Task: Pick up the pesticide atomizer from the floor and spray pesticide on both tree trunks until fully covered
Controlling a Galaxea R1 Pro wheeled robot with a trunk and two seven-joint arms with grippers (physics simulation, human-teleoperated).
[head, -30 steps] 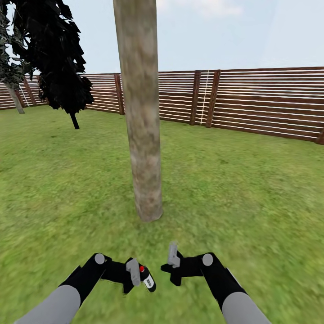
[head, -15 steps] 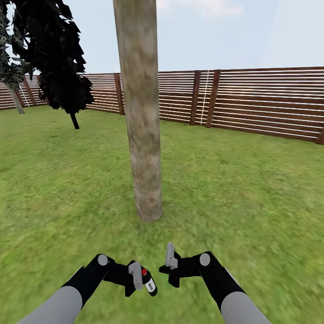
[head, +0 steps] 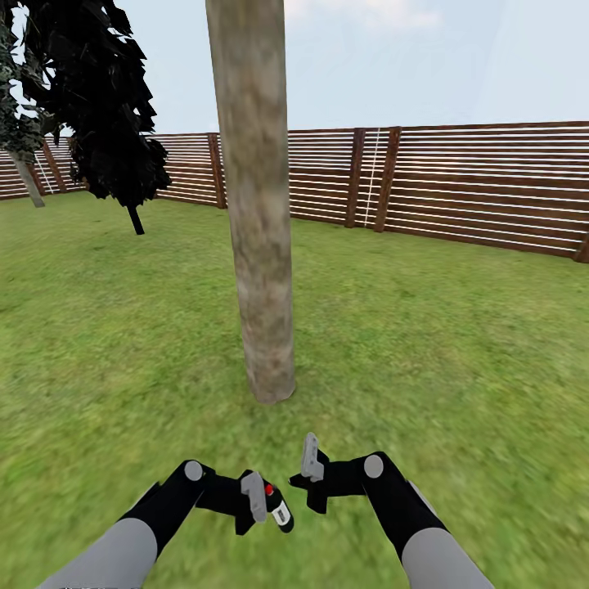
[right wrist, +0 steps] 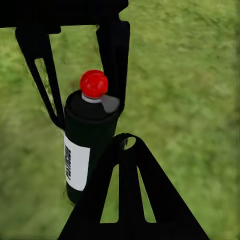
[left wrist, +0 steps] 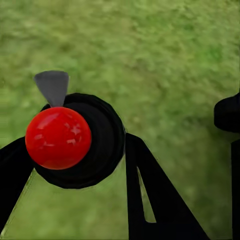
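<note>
A thick mottled beige-grey tree trunk (head: 262,245) rises from the grass floor (head: 458,352) straight ahead, its base a short way beyond both grippers; its crown is out of view. The pesticide atomizer (head: 276,507) is a small black bottle with a white label and a red top. My left gripper (head: 266,501) is shut on it, low over the grass. The left wrist view looks down on the atomizer's red top (left wrist: 57,137), with black fingers (left wrist: 145,190) on either side. The right wrist view shows the atomizer (right wrist: 87,145) upright. My right gripper (head: 311,474) is shut on nothing, just beside the atomizer.
A black-foliaged narrow tree (head: 106,106) stands at the back left, with a thin grey trunk (head: 29,180) beyond it. A brown slatted fence (head: 458,188) closes the lawn behind. Open grass lies on both sides of the trunk.
My left gripper has carried the atomizer to the right and slightly forward, closer to the right gripper. The right gripper has shifted only slightly. The camera has not moved.
</note>
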